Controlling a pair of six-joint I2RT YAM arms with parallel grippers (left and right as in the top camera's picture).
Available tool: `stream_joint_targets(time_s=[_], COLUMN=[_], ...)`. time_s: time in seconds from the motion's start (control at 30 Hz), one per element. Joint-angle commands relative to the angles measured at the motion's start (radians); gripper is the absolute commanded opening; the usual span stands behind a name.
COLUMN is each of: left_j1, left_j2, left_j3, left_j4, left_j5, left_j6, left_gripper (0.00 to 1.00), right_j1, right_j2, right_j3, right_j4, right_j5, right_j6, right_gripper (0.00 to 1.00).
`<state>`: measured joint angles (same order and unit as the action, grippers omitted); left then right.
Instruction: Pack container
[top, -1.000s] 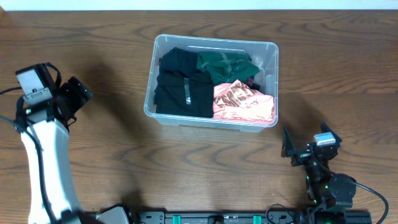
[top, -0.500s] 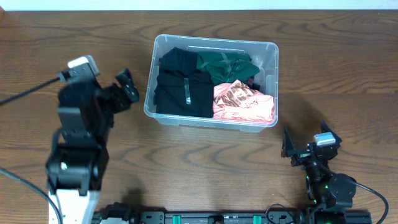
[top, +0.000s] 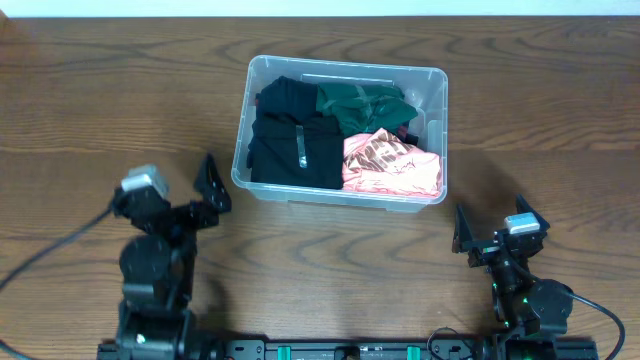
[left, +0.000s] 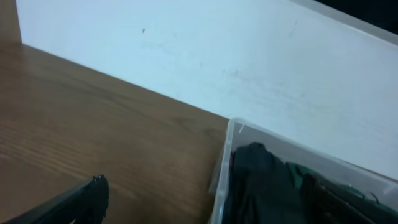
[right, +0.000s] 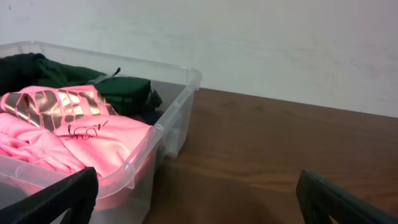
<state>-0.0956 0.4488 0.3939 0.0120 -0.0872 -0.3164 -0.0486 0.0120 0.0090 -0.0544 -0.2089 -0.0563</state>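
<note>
The clear plastic container (top: 340, 196) stands at the back middle of the table. It holds a black garment (top: 290, 140), a green garment (top: 360, 105) and a pink garment (top: 390, 165). My left gripper (top: 208, 192) is open and empty, raised at the container's front left corner. In the left wrist view its fingers (left: 205, 199) frame the container's left rim (left: 231, 134). My right gripper (top: 493, 225) is open and empty, in front of the container's right corner. In the right wrist view its fingers (right: 196, 193) frame the container's corner (right: 180, 106) and the pink garment (right: 68, 118).
The wooden table (top: 120, 100) spreads around the container. A white wall (left: 249, 56) runs along the table's far edge. The arm bases sit at the front edge, left (top: 150, 320) and right (top: 530, 310).
My left arm has swung from the far left towards the front and right, and now is raised beside the container's front left corner. The right arm has not moved.
</note>
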Motion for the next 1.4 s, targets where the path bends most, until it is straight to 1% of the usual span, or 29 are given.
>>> stream_joint_targets(time_s=[0.0,0.17,0.33,0.43,0.57,0.7,0.93,1.3,1.37], left_j1=[-0.004,-0.004,-0.004,-0.004,-0.001,0.024,0.035,0.035,0.035], left_j2=[-0.116,-0.253,-0.314,-0.34,-0.389,-0.42,-0.422,-0.447,-0.447], left_j3=[-0.112,-0.209,-0.249,-0.259,-0.259,-0.26,-0.277,-0.388,-0.39], left_j4=[0.043,0.05,0.046,0.015,-0.072,-0.134,-0.137,0.002,-0.017], left_j5=[-0.018,0.001,0.001,0.002,0.031,0.035,0.035,0.034,0.035], left_j6=[0.019,0.103,0.215,0.268,0.332,0.332,0.332,0.332,0.331], left_gripper=[0.98,0.98,0.98,0.98,0.98,0.98,0.98,0.98,0.98], right_j1=[-0.009,-0.009,-0.009,-0.009,-0.009,-0.009,-0.009,-0.009,-0.009], right_j2=[-0.007,-0.007,-0.007,-0.007,-0.007,-0.007,-0.007,-0.007,-0.007], right_j3=[-0.003,-0.003,-0.003,-0.003,-0.003,-0.003,-0.003,-0.003,-0.003], right_j4=[-0.001,-0.001,-0.001,-0.001,-0.001,-0.001,-0.001,-0.001,-0.001], right_j5=[0.002,0.002,0.003,0.002,0.002,0.002,0.002,0.003,0.002], right_j6=[-0.012,-0.012,-0.012,-0.012,-0.012,-0.012,-0.012,-0.012,-0.012], right_gripper=[0.99,0.99,0.99,0.99,0.99,0.99,0.99,0.99,0.99])
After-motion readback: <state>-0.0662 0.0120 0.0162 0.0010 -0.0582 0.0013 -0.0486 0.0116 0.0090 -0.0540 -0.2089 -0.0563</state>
